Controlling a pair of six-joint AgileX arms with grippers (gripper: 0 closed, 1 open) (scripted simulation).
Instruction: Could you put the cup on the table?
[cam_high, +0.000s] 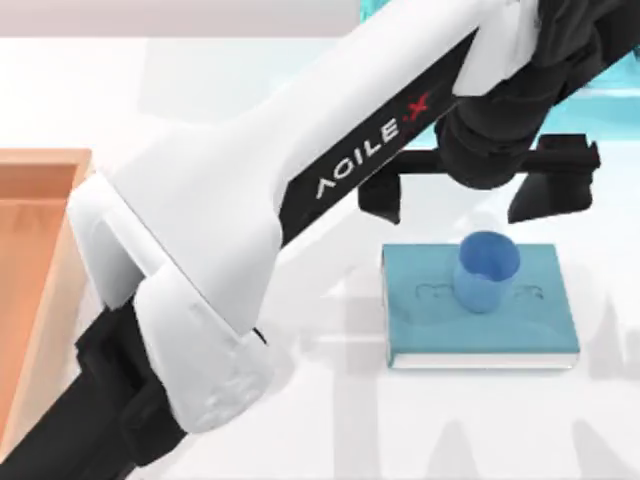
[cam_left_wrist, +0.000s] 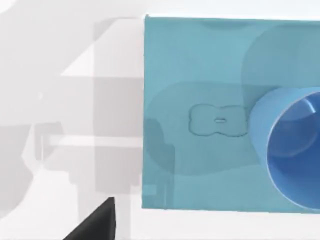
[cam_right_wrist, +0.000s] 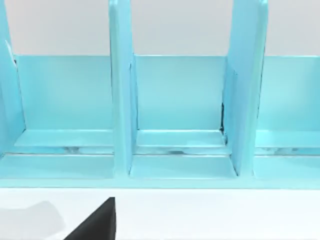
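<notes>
Top view: left arm reaches in from the lower left, diagonally across the table (cam_high: 330, 420), so it covers a good chunk of the middle.
Left gripper (cam_high: 463, 195): hanging above the far edge of the teal book (cam_high: 520, 320), fingers spread wide apart, one black finger (cam_high: 380, 195) off each side. Nothing between them, and it's not touching the cup.
Cup (cam_high: 485, 270): small blue one, no handle, standing upright on the book, roughly centered and toward the book's far edge. Mouth faces up and the inside looks empty from above.
Book: lying flat on the white table, right of center, closed.
Left wrist view: looks down on the book cover (cam_left_wrist: 200, 75) with the cup's rim (cam_left_wrist: 295, 150) at the edge, plain blue inside, nothing in it.
Tray (cam_high: 35, 260): orange wooden one at the table's left edge; the part I can see has nothing in it.
Right wrist view: light blue rack (cam_right_wrist: 180, 100) with upright dividers, compartments all bare.
Right gripper: can't tell if it's open or closed.
</notes>
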